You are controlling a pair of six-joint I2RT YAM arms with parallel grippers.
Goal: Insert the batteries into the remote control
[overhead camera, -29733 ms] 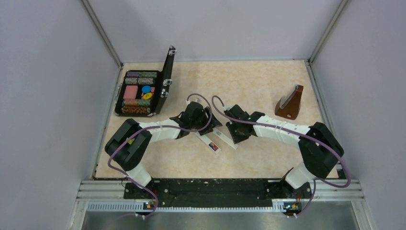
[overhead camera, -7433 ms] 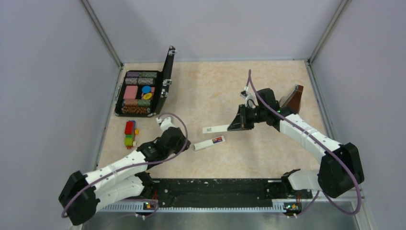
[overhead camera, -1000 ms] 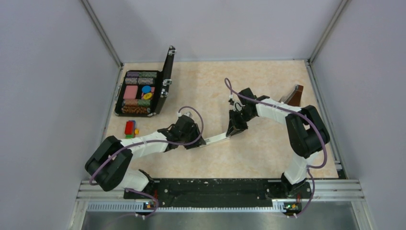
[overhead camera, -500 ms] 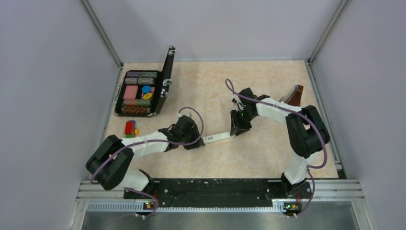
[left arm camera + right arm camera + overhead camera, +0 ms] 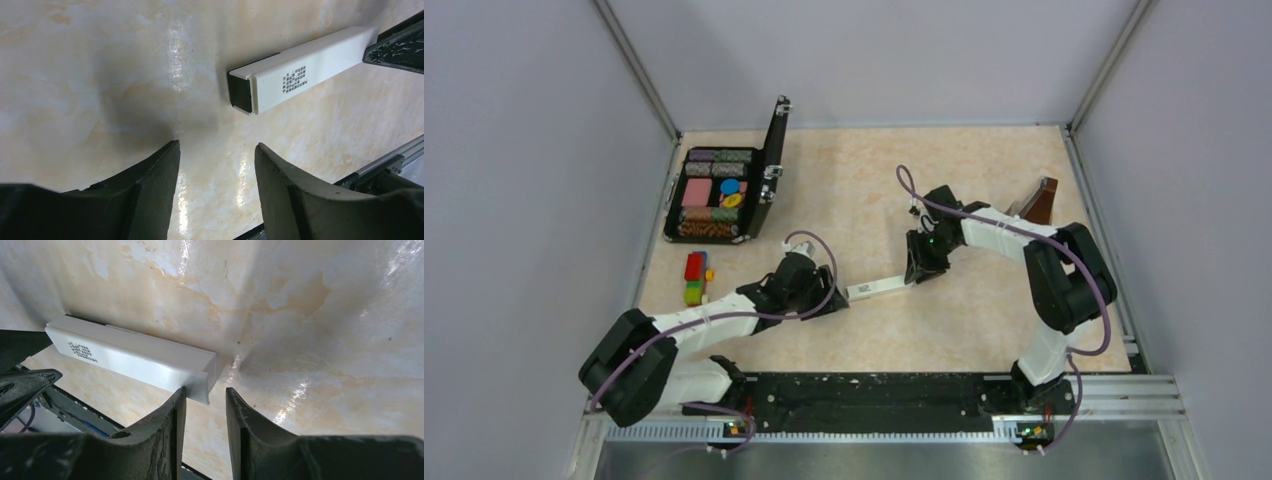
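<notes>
Left hand (image 5: 216, 150) retreated; remote's (image 5: 320, 57) code label (image 5: 294, 80) illegible.

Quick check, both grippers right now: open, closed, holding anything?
Left gripper: open, empty; the remote control lies just ahead of it.
Right gripper: slightly open, gripping nothing, at the remote control's other end.

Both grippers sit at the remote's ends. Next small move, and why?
Probably bring the left gripper back to its end of the remote control, the right one staying put. The right one's fingers stand parted with the remote's end corner partly between them, the left gripper is open and empty, and the remote lies flat as one piece, nothing loose beside it.
</notes>
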